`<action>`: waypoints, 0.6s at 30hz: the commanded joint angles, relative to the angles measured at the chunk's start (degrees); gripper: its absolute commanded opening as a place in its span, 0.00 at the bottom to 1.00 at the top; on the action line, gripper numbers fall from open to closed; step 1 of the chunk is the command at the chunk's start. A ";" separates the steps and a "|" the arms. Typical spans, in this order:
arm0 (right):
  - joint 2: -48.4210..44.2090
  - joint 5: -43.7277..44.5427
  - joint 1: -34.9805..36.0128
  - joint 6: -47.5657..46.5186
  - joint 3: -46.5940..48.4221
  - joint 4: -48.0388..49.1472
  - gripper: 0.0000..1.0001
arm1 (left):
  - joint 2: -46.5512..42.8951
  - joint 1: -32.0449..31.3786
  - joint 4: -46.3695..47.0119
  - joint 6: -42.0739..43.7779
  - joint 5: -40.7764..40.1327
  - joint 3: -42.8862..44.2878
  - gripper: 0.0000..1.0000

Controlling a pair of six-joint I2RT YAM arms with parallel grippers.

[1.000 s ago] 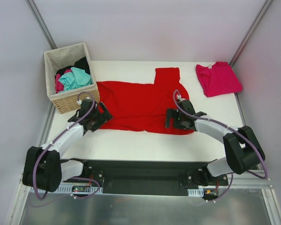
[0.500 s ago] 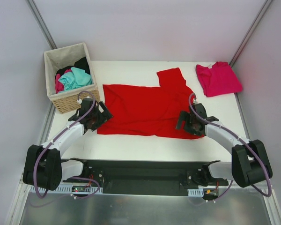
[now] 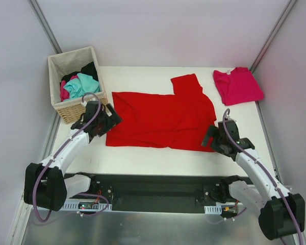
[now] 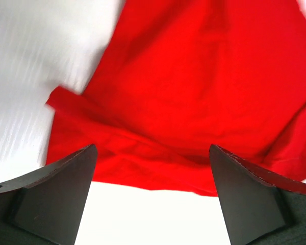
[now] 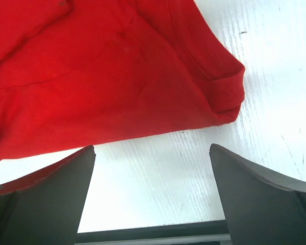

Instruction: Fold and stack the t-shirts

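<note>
place: robot lab cell | cues: plain white walls (image 3: 168, 30); metal frame (image 3: 43, 23); bolted arms (image 3: 66, 150)

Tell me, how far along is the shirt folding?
One done: the pink t-shirt lies folded at the far right corner. In hand: the red t-shirt lies spread out, with the left gripper and right gripper open at its sides, holding nothing. Left: fold it and stack the two. The basket holds more clothes.

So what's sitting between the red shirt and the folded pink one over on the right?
Nothing: only a bare strip of white table separates the red shirt from the pink shirt, and they don't touch. The top external view shows it.
</note>
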 commanded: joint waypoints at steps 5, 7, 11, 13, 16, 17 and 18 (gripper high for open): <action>-5.44 -1.16 -0.37 -1.52 6.77 -4.63 1.00 | 11.35 0.04 0.84 4.24 5.24 24.39 0.93; -6.23 -1.77 -0.29 -1.61 6.60 -4.11 1.00 | 17.59 -0.14 2.16 3.80 9.09 28.37 0.93; -7.02 -2.48 -0.20 -1.87 5.20 -3.05 1.00 | 29.27 -0.31 3.74 2.40 15.00 40.83 0.92; -6.94 -2.92 -0.20 -1.79 4.58 -2.35 1.00 | 35.87 -0.84 4.18 1.78 16.58 44.89 0.92; -7.20 -3.36 -0.11 -1.70 3.52 -1.56 1.00 | 43.96 -1.98 4.54 1.43 19.05 52.10 0.91; -7.29 -3.45 -0.02 -1.70 3.26 -1.38 1.00 | 47.46 -2.33 4.71 1.17 20.01 54.81 0.92; -7.46 -3.36 -0.02 -1.79 3.17 -1.38 1.00 | 48.97 -2.42 4.71 0.82 20.19 55.97 0.91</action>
